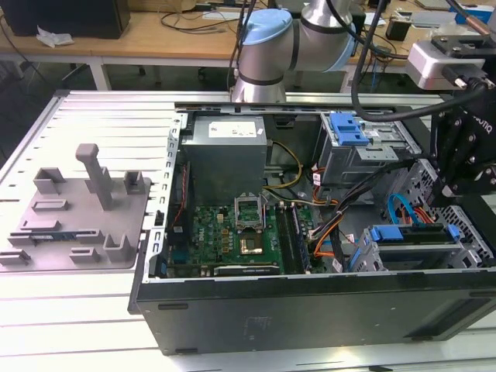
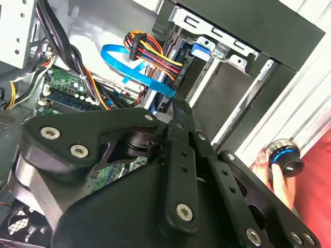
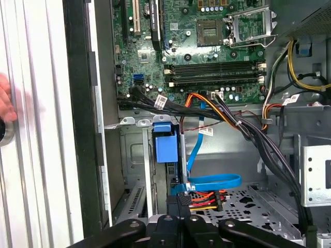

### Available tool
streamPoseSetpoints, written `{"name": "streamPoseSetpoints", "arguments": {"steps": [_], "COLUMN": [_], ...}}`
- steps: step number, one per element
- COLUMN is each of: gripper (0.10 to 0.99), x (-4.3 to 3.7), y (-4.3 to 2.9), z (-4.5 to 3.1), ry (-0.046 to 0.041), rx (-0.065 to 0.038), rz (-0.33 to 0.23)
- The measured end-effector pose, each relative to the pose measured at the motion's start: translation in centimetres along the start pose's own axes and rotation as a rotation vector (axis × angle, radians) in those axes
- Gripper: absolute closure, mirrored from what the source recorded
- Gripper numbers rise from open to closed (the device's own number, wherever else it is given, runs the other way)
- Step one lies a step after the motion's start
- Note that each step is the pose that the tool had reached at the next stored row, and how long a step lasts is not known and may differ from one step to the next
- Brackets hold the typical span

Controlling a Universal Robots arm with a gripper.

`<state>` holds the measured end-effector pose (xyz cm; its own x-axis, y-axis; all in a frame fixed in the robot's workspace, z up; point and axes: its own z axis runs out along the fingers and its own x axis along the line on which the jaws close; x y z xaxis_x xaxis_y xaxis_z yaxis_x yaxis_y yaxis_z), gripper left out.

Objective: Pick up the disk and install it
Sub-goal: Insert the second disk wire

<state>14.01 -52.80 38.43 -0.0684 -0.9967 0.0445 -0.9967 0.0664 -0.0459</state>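
Note:
The disk sits in the drive cage at the exterior view's right end of the open computer case, its blue rail frame facing up. In the first wrist view the disk's blue frame stands in a cage slot next to a blue ribbon cable. My black gripper hangs just above that cage. In both wrist views the gripper looks shut with nothing between its fingers, close over the blue cable and the red-orange power plug, a little apart from the disk's frame.
The motherboard, the grey power-supply box and bundles of black and orange cables fill the case. A blue latch tops the upper bay. A grey fixture plate lies beside the case. A person's hand holds a knob outside the case wall.

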Motion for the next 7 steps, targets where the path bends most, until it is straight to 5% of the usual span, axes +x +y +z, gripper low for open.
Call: {"name": "streamPoseSetpoints", "arguments": {"steps": [7], "gripper": [0.980], "x": [0.00], "y": [0.00], "z": [0.00], "ry": [0.0002], "rx": [0.000], "rz": [0.000]}}
